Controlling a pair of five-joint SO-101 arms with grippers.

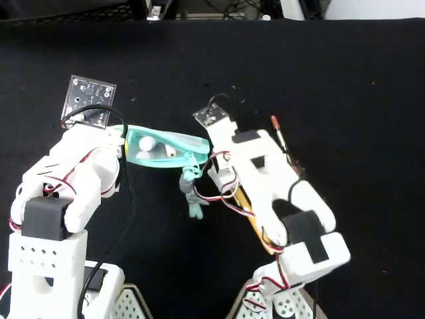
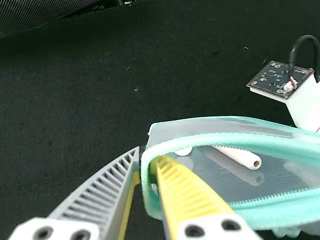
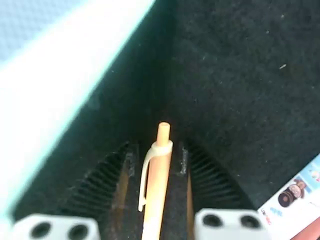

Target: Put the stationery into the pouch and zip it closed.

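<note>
left gripper point(image 2: 148, 156) pinching translucent mint pouch point(image 2: 225, 135) rim, right gripper point(image 3: 155, 148) closing on slim orange pen point(image 3: 155, 192)

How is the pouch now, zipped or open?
Open. The left claw pinches one lip of the pouch, its zip gapes, and a white stick lies inside.

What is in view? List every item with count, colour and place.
translucent teal zip pouch: one, teal, mid-table, mouth open
white stick-shaped item: one, white, inside the pouch
round item: one, white, inside the pouch
teal zipper charm: one, teal, on the cloth by the pouch's end nearest the right arm
orange plastic click pen: one, orange, between the right claw's jaws
reddish-brown pen: one, reddish-brown, on the cloth beside the right arm
black table cloth: one, black, under everything
left claw: one, grey and yellow, clamped on the pouch's end
right claw: one, dark, closing on the orange pen
</note>
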